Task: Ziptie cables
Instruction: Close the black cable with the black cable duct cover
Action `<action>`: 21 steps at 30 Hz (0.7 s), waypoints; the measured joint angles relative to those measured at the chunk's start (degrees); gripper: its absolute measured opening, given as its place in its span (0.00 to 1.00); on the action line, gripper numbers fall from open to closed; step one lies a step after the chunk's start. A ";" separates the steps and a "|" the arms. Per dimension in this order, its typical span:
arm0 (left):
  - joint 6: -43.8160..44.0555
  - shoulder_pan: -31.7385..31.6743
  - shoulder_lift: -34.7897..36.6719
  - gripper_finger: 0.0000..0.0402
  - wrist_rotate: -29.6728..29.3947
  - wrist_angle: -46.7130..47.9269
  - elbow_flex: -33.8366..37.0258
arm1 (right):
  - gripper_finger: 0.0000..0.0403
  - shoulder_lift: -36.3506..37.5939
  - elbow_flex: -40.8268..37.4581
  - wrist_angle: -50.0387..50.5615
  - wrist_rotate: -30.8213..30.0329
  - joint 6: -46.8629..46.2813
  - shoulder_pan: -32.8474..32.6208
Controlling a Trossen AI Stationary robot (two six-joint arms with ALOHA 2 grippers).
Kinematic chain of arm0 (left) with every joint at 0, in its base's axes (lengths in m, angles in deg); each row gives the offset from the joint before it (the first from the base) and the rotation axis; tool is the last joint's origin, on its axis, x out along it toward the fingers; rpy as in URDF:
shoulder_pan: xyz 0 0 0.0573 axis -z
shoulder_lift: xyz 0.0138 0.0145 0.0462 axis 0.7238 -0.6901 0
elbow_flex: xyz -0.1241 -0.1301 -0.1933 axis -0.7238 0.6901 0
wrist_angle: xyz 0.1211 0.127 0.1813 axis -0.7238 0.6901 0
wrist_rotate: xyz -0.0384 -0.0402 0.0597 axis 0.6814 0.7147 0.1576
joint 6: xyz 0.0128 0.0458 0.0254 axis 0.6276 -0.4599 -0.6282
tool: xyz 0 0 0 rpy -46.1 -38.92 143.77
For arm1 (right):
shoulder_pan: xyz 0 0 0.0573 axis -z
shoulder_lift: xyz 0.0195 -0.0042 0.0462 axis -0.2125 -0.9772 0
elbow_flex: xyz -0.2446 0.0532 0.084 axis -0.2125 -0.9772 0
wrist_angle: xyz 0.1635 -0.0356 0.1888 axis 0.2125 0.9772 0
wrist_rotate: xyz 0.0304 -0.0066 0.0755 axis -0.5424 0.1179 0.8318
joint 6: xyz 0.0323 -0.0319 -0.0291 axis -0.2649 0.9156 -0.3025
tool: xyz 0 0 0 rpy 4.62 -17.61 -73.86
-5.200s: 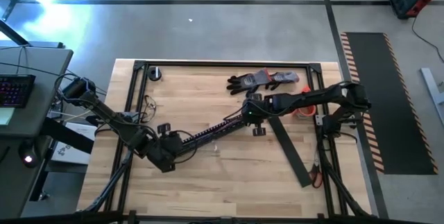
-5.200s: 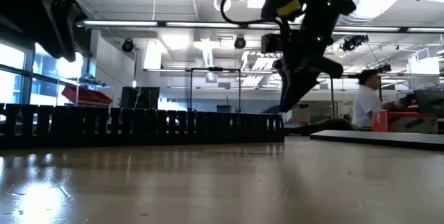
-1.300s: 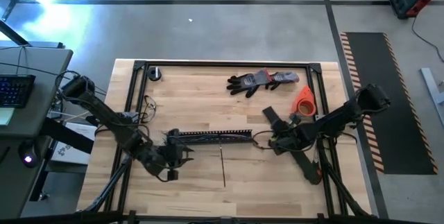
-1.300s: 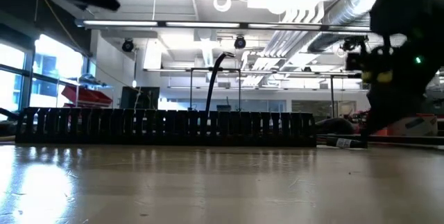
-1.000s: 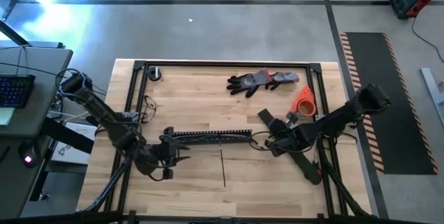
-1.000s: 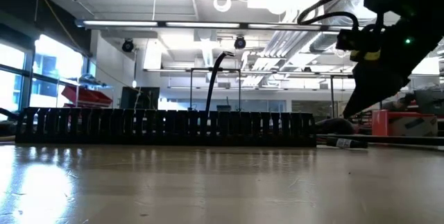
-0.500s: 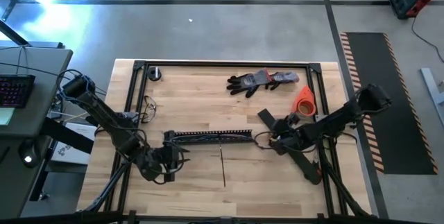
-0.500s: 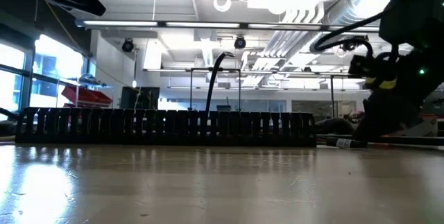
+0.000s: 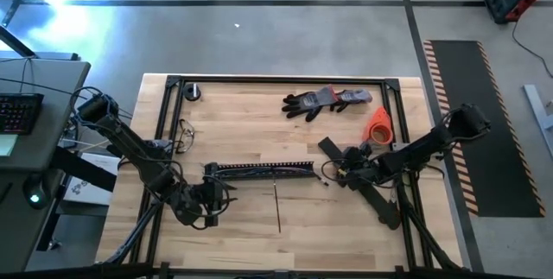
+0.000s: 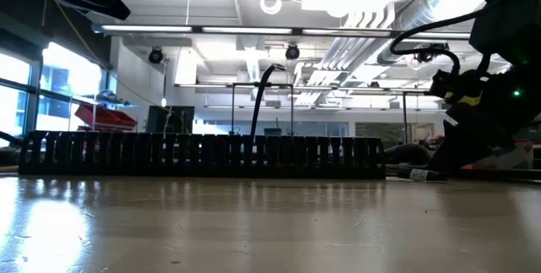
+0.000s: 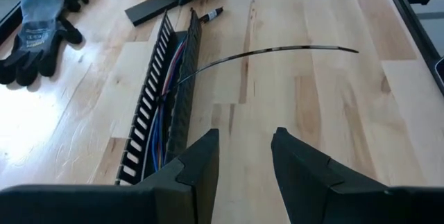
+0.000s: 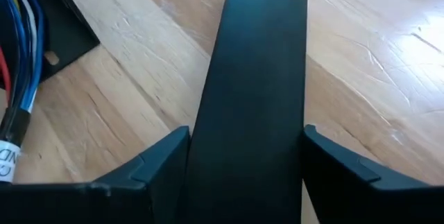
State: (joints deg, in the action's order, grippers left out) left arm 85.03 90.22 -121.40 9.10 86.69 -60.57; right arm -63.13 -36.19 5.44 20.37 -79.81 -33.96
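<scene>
Cables (image 11: 166, 89) lie inside the bar (image 9: 259, 171), mid-desk, long axis running left to right between my two arms.

From the left wrist view my left gripper (image 11: 244, 156) hangs off the bar's near end, jaws narrowly parted and empty, cables running straight away ahead of it. My right gripper (image 12: 246, 156) sits by the bar's far end, jaws spread around the flat black strip (image 12: 257, 78), pinch not confirmed. I judge the left arm better lined up; a zip tie (image 11: 277, 52) arcs beside the bar.
</scene>
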 joint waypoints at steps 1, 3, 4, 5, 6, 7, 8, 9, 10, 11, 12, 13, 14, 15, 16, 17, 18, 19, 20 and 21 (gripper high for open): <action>0.16 0.00 0.00 0.29 0.02 -0.05 0.00 | 0.54 0.00 -0.03 -0.26 -0.01 -0.11 -0.12; 0.50 0.11 0.00 0.29 0.01 -0.07 0.00 | 0.54 -0.07 0.21 -0.10 -0.04 0.05 -0.20; 0.51 0.23 0.00 0.29 0.03 -0.22 0.00 | 0.54 -0.14 0.59 0.33 0.02 0.24 -0.30; 0.51 0.39 0.00 0.29 0.01 -0.46 0.00 | 0.54 -0.21 1.04 0.79 0.07 0.65 -0.31; 0.51 0.50 0.00 0.29 0.01 -0.57 -0.02 | 0.54 -0.24 1.58 1.31 0.13 1.23 -0.33; 0.51 0.48 0.00 0.29 0.01 -0.59 -0.02 | 0.54 -0.19 2.15 1.94 0.19 1.80 -0.33; 0.48 0.48 0.04 0.29 0.03 -0.56 -0.02 | 0.54 -0.06 2.82 2.46 0.52 2.71 -0.31; 0.49 0.48 0.10 0.29 0.00 -0.54 -0.02 | 0.54 0.36 3.62 2.60 0.86 3.67 -0.31; 0.49 0.48 0.19 0.29 -0.15 -0.57 -0.02 | 0.54 0.60 4.47 2.81 1.19 4.63 -0.31; 0.48 0.48 0.26 0.29 -0.37 -0.57 -0.02 | 0.54 0.82 5.27 2.72 1.95 5.80 -0.31; 0.45 0.48 0.28 0.29 -0.63 -0.57 -0.02 | 0.54 1.22 6.04 2.71 2.32 6.86 -0.30; 0.45 0.48 0.28 0.29 -0.84 -0.52 -0.02 | 0.54 1.58 6.91 2.83 2.36 8.39 -0.03; 0.43 0.48 0.29 0.29 -1.04 -0.51 -0.02 | 0.53 1.76 7.77 2.79 2.35 9.88 0.26; 0.42 0.46 0.29 0.29 -1.15 -0.48 -0.02 | 0.50 1.94 8.54 2.80 2.42 11.52 0.48; 0.40 0.39 0.31 0.29 -1.15 -0.38 -0.02 | 0.37 2.10 9.24 3.36 2.55 13.13 0.66; 0.40 0.38 0.31 0.29 -1.17 -0.42 -0.02 | 0.30 2.16 9.63 3.71 2.52 14.10 0.76; 0.38 0.38 0.31 0.29 -1.17 -0.44 -0.02 | 0.26 2.16 10.48 3.96 2.43 15.22 1.07; 0.37 0.37 0.31 0.29 -1.15 -0.43 -0.02 | 0.23 2.27 11.36 3.48 2.06 15.92 1.50; 0.37 0.38 0.31 0.29 -1.17 -0.41 -0.02 | 0.20 2.42 12.13 2.94 1.64 16.76 1.85; 0.38 0.39 0.34 0.29 -1.17 -0.41 -0.02 | 0.17 2.50 12.81 2.97 1.44 17.81 2.21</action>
State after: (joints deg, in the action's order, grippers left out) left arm 85.41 90.61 -121.06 7.93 86.28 -60.59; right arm -60.63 -23.39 8.41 21.81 -62.00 -31.74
